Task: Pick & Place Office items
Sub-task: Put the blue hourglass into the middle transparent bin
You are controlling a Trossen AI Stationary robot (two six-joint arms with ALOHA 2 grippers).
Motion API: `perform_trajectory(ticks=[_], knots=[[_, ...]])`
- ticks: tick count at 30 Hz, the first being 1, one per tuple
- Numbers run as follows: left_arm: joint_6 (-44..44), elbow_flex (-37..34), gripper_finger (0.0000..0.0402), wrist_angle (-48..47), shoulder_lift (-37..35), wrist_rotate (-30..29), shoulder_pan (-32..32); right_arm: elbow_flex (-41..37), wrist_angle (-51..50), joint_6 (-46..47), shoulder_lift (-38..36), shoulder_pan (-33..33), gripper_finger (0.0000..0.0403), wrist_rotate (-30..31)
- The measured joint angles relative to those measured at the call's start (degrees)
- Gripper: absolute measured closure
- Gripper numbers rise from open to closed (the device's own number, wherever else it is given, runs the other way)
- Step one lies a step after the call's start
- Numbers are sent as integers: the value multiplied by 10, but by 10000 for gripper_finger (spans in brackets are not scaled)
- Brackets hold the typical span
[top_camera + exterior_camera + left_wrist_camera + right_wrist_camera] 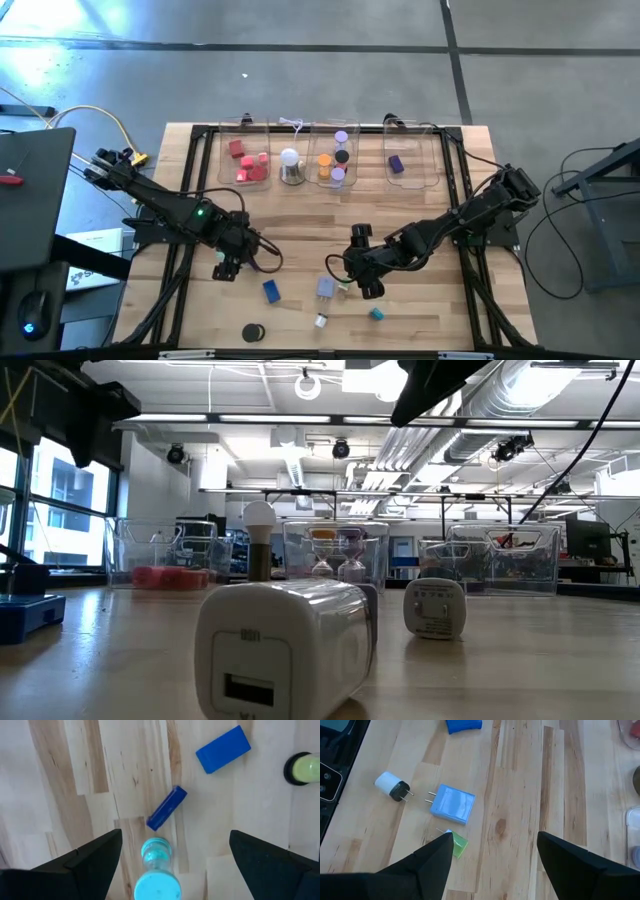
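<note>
Spanning most of the high view, pale butcher-block wooden table [430,300] w/ black frame rails. At 12 o'clock edge, row of clear plastic bins [410,160]: red blocks [250,165] in leftmost, orange and purple cylinders [333,158] in the next, purple piece [396,164] in rightmost; white dome on silvery base [291,166] stands btwn the first two. Left gripper [226,266] at approx 8 o'clock from centre, jaws spread wide, nothing held; teal-capped clear vial [157,870] lies btwn its fingers, dark blue flat bar [166,808] just beyond. Right gripper [361,272] near 6 o'clock, jaws apart, empty. Beside it: light-blue plug adapter [451,803], small green piece [457,845], white-and-black plug [391,786]. Blue block [271,291], black disc [252,331] at 7 o'clock.
</note>
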Motion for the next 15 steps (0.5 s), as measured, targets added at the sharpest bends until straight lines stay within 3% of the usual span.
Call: perform_trajectory(ticks=[15], knots=[[-97,-37,41,-41,0,0,-1,0,1,-4,0,0,125,0]])
